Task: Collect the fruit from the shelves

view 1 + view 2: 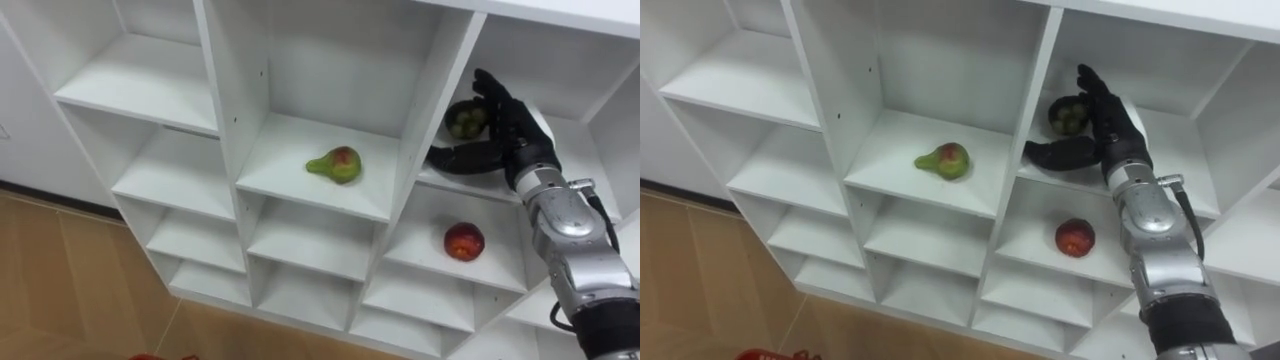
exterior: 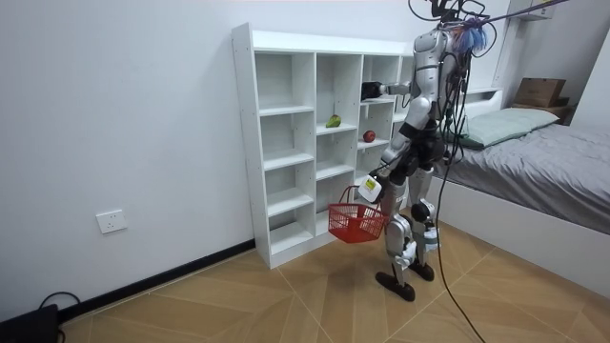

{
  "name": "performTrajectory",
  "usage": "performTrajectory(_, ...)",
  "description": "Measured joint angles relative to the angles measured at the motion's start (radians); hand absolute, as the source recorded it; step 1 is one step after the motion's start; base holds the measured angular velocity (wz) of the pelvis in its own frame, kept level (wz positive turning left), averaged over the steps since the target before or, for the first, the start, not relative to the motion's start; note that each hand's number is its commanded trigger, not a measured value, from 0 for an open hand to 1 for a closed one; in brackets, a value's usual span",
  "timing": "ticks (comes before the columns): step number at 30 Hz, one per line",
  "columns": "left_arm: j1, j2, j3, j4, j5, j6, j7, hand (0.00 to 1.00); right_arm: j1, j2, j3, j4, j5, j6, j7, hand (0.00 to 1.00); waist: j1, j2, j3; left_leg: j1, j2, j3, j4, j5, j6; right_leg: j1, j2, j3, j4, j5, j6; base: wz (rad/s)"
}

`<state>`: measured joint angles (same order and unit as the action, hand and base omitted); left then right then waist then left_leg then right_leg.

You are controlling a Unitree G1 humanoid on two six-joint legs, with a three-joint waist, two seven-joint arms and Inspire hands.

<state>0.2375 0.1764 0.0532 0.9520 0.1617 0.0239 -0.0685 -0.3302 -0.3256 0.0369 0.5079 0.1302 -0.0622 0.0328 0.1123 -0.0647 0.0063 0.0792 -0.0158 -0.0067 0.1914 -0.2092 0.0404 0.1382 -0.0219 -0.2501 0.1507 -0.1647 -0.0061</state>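
You see the right hand [image 1: 506, 128] spread open in the upper right compartment of the shelf [image 1: 290, 150], holding nothing, with the green fruit [image 1: 466, 121] just at its 9 o'clock, between thumb and fingers, its back part hidden and any contact unclear.

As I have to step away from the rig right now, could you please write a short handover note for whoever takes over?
Right hand: open, inside a compartment of the shelves, fingers over the green fruit, thumb below it; not yet closed on it.
Left hand: shut on the handle of the red basket, held low in front of the shelves.
Pear: in the next column to the left.
Apple: in the compartment under the green fruit.
Done: all three fruits are on the shelves; the basket's contents cannot be made out.
Left: grasp the green fruit, put it in the basket, then the pear and apple.
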Motion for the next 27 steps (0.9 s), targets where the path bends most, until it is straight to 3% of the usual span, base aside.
performTrajectory(1, 0.000, 0.000, 0.000, 0.000, 0.000, 0.000, 0.000, 1.00, 0.000, 0.000, 0.000, 0.000, 0.000, 0.000, 0.000, 0.00, 0.000, 0.000, 0.0000, 0.000, 0.000, 0.000, 0.000, 0.000, 0.000, 0.000, 0.000, 0.000, 0.000, 0.000, 0.000, 0.00)
performTrajectory(2, 0.000, 0.000, 0.000, 0.000, 0.000, 0.000, 0.000, 1.00, 0.000, 0.000, 0.000, 0.000, 0.000, 0.000, 0.000, 0.19, 0.000, 0.000, 0.0000, 0.001, 0.000, 0.000, 0.000, 0.000, 0.000, 0.001, 0.000, 0.000, 0.000, 0.000, 0.000, 0.00)
performTrajectory(4, 0.000, 0.000, 0.000, 0.000, 0.000, 0.000, 0.000, 1.00, 0.000, 0.000, 0.000, 0.000, 0.001, 0.000, 0.000, 1.00, 0.001, 0.000, 0.0001, 0.001, 0.000, 0.000, 0.000, 0.000, 0.000, 0.001, 0.000, 0.000, 0.000, 0.000, 0.000, 0.00)
performTrajectory(12, 0.002, 0.000, 0.001, -0.008, 0.006, 0.002, -0.010, 1.00, -0.016, -0.023, 0.006, 0.000, -0.007, 0.000, -0.005, 1.00, 0.006, -0.003, 0.0019, 0.002, 0.000, 0.001, -0.002, 0.000, 0.000, 0.000, 0.001, 0.003, 0.000, 0.000, 0.000, 0.00)
performTrajectory(18, -0.003, 0.008, 0.000, -0.011, 0.006, 0.003, -0.007, 1.00, -0.046, -0.028, 0.040, 0.001, -0.015, 0.009, 0.012, 1.00, 0.007, -0.017, 0.0088, 0.001, 0.003, 0.001, -0.004, 0.001, -0.001, -0.002, 0.003, 0.002, 0.000, 0.000, 0.000, 0.00)
performTrajectory(27, -0.010, 0.019, -0.004, -0.011, 0.006, 0.008, -0.001, 1.00, -0.054, -0.031, 0.052, 0.001, -0.021, 0.020, 0.010, 1.00, 0.005, -0.022, 0.0058, 0.001, 0.003, 0.002, -0.003, 0.001, -0.001, -0.006, 0.003, 0.002, 0.000, 0.000, 0.000, 0.00)
